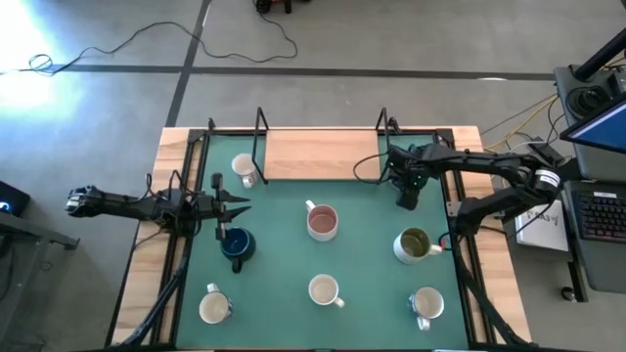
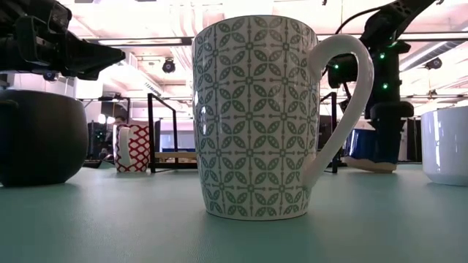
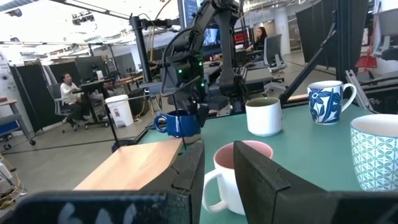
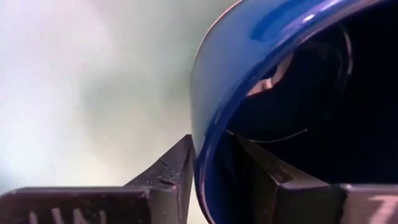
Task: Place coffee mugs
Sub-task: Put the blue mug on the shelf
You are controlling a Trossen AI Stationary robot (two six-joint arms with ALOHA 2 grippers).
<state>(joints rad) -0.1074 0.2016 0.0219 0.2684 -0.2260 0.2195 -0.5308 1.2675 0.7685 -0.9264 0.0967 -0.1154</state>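
Several mugs stand on their bases on the green mat (image 1: 362, 264). A dark blue mug (image 1: 236, 244) is at the left, a pink-lined one (image 1: 322, 222) in the middle, and an olive-lined one (image 1: 414, 244) to the right. White ones sit at the far left (image 1: 245, 168) and along the near side (image 1: 324, 290). My left gripper (image 1: 238, 208) is open and hovers level just beyond the dark blue mug, touching nothing. My right gripper (image 1: 406, 191) is at the far right, closing on a second blue mug (image 3: 180, 123). My right gripper is about to grip the blue mug by its rim (image 4: 205, 146), one finger inside the cup and one outside on the wall. The fingers point down from above. The mug is roughly upright below them, handle toward the table's far side. Whether its base touches the mat cannot be told.
A wooden board (image 1: 321, 154) lies at the far middle between black upright frames (image 1: 259, 137). A green-patterned white mug (image 2: 252, 117) stands right in front of the low camera. The mat is bare between the pink mug and my right gripper. People sit in the room beyond.
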